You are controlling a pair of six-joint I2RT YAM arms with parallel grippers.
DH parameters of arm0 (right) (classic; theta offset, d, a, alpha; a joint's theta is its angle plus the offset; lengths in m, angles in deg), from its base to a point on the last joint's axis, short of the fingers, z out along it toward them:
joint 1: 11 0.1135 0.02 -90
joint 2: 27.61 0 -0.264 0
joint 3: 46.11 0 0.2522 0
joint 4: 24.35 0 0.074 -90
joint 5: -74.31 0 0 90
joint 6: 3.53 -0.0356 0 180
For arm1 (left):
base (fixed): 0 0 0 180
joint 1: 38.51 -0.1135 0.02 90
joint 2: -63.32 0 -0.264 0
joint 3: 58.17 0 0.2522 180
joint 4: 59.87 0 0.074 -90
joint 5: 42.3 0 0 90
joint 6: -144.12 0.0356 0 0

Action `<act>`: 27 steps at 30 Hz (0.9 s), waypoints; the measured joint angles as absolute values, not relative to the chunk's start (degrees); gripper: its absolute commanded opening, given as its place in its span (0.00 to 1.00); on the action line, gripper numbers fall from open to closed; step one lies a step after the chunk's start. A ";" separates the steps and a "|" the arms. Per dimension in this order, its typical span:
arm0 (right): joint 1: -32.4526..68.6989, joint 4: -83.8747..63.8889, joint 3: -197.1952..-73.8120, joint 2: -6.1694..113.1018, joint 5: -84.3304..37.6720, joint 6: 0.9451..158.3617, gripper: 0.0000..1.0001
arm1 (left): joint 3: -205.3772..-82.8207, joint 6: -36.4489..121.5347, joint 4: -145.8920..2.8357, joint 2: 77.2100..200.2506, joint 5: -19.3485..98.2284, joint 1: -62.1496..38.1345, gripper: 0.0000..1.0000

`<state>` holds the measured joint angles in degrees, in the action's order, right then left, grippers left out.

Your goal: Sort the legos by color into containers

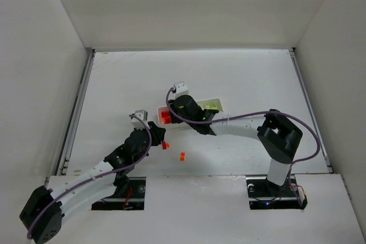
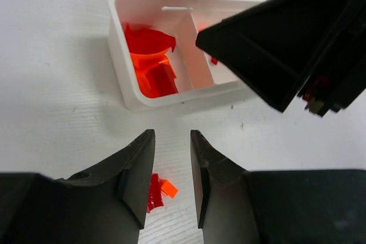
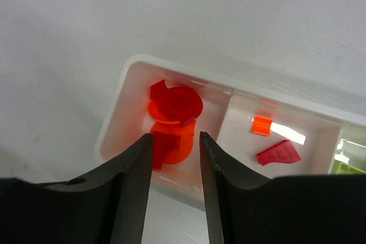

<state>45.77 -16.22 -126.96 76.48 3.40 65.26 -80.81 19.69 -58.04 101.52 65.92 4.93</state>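
The white tray (image 1: 216, 100) lies mid-table. Its left compartment holds several red and orange legos (image 1: 166, 117), also seen in the left wrist view (image 2: 150, 61) and the right wrist view (image 3: 174, 118). The middle compartment holds a small orange piece (image 3: 261, 125) and a dark red piece (image 3: 278, 154). A pale green piece (image 3: 349, 168) shows in the right compartment. My right gripper (image 3: 175, 136) is open and empty above the left compartment. My left gripper (image 2: 171, 135) is open and empty just before the tray, above a red and an orange lego (image 2: 157, 191) lying together on the table.
Another orange lego (image 1: 182, 156) lies on the table nearer the arm bases. My right gripper (image 2: 286, 44) hangs over the tray close to my left gripper (image 1: 157, 131). White walls enclose the table on three sides.
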 measured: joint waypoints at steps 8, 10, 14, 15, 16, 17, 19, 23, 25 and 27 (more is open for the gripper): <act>42.14 -17.86 -117.39 64.52 7.08 63.03 0.37 | -83.68 21.94 -58.08 108.60 65.37 15.71 0.27; 40.70 -18.69 -114.30 60.72 8.21 62.13 0.39 | -85.23 22.35 -58.41 112.45 65.37 20.19 0.28; 38.38 -19.28 -108.77 55.47 9.90 60.45 0.41 | -87.35 22.51 -59.37 118.52 68.43 29.26 0.35; 38.12 -19.71 -107.64 54.86 10.07 60.03 0.41 | -87.79 22.33 -59.74 119.73 69.57 30.92 0.37; 38.01 -20.11 -106.72 54.58 10.16 59.77 0.41 | -88.27 22.13 -60.07 121.02 70.90 32.50 0.37; 37.90 -20.19 -106.09 54.58 10.18 59.59 0.41 | -88.77 21.81 -60.33 122.28 72.26 33.83 0.38; 37.77 -20.13 -105.26 54.64 10.18 59.14 0.41 | -89.71 21.15 -60.79 124.53 74.57 35.56 0.38; 37.77 -20.74 -105.04 54.67 10.14 58.55 0.41 | -91.55 19.91 -61.25 128.32 78.07 37.22 0.39; 37.77 -21.33 -105.04 54.67 10.07 58.35 0.41 | -92.01 19.21 -61.25 129.34 79.03 37.39 0.39; 37.77 -21.62 -105.04 54.67 10.03 58.22 0.41 | -92.22 18.66 -61.25 130.09 79.73 37.50 0.38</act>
<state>37.77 -21.62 -105.04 54.67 10.03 58.22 -92.22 18.66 -61.25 130.09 79.73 37.50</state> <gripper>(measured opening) 0.410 0.382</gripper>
